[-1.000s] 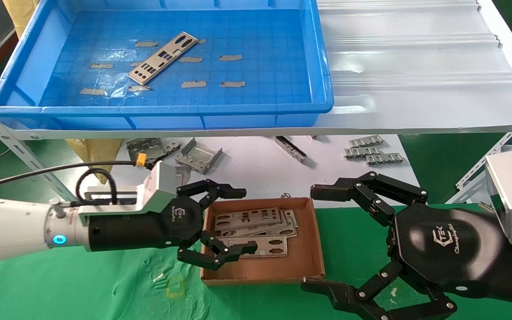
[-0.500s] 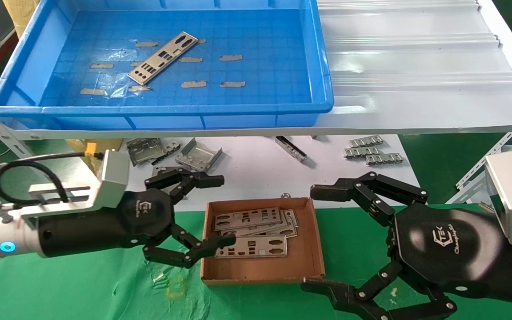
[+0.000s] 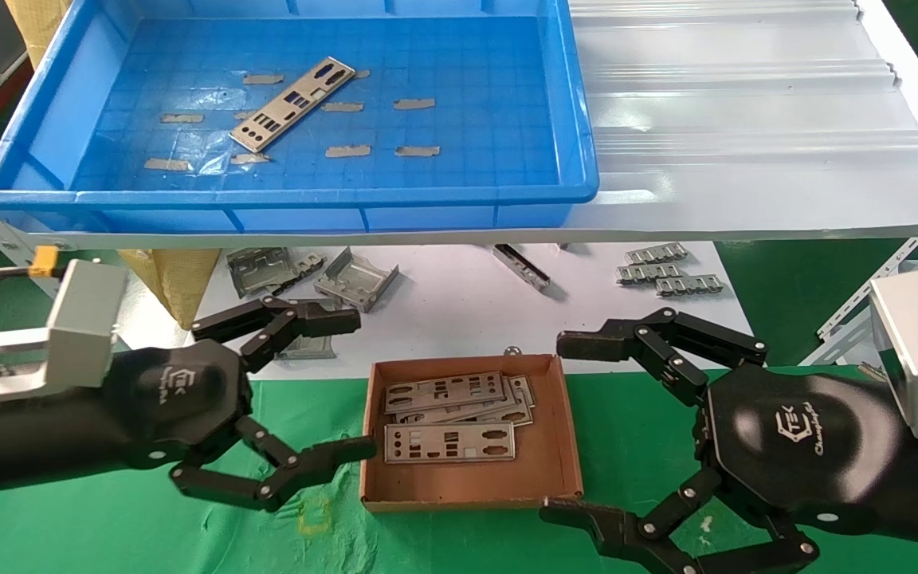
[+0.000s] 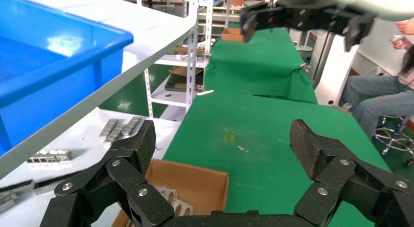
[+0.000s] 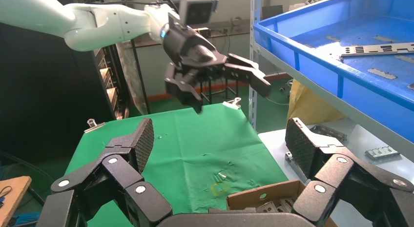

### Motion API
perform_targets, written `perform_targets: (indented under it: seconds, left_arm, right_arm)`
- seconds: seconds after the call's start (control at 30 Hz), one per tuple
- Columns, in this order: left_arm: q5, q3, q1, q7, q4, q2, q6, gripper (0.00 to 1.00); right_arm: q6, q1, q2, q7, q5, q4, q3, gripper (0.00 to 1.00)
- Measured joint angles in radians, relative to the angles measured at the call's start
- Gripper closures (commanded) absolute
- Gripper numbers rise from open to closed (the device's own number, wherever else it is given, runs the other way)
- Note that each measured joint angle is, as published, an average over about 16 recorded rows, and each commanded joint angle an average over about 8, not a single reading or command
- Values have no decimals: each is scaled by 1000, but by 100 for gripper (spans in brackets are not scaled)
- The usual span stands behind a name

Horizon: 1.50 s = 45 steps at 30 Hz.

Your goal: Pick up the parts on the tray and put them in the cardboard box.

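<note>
The tray point(image 3: 578, 112) fills the upper left of my head view on the white shelf, and one part point(image 3: 292, 104) lies on its floor, slanted, left of centre. Lower centre sits the cardboard box point(image 3: 562, 446) on the green cloth, with several plates point(image 3: 449, 442) stacked flat inside.

My left gripper point(image 3: 347, 387) is at lower left just beside the box's left wall, jaws spread wide and holding nothing. My right gripper point(image 3: 570, 426) hangs at lower right by the box's right wall, jaws also spread and empty; I judge it idle.

I read this as the gap between a drop and the next pick. Next I need to raise the left arm over the tray's near wall and come down on that last plate, which lies flat and will be awkward to pinch.
</note>
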Motion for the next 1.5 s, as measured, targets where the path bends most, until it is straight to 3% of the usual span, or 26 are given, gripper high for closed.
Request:
perform_targets:
  seconds: [0.63, 1.5]
  left_arm:
    - [-80, -130, 133, -170, -320, -161, -28, 0]
    - [-78, -126, 130, -169, -310, -157, -28, 0]
  right_arm:
    - [0, 0, 0, 0, 0, 0, 0, 0]
    - [0, 0, 0, 0, 0, 0, 0, 0]
